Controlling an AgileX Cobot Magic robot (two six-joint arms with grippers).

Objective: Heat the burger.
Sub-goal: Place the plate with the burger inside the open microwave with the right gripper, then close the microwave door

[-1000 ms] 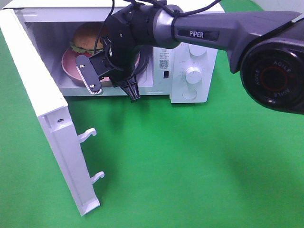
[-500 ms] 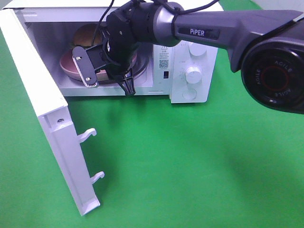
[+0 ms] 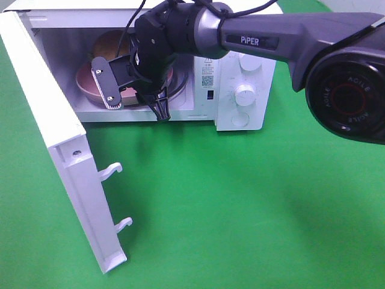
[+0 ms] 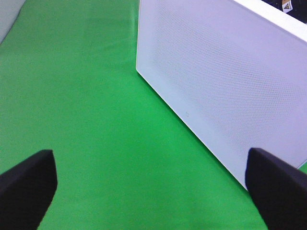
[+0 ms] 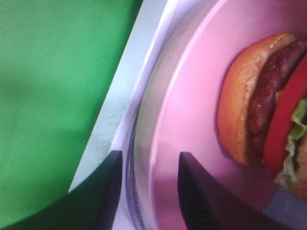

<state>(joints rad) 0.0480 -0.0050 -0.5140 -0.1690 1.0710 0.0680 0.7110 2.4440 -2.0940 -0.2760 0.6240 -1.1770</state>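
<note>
The microwave stands on the tabletop at the upper left of the frame, with its door swung out toward the lower left. Inside the cavity, 1 burger sits on a plate. The right end effector is at the plate's front rim.

"PiPER" on the grey arm link, "AGILE" ringing the black joint cap, microwave sticker unreadable

Burger: golden-brown bun, dark patty, red tomato, green lettuce; upright on pink plate inside open microwave.
</note>
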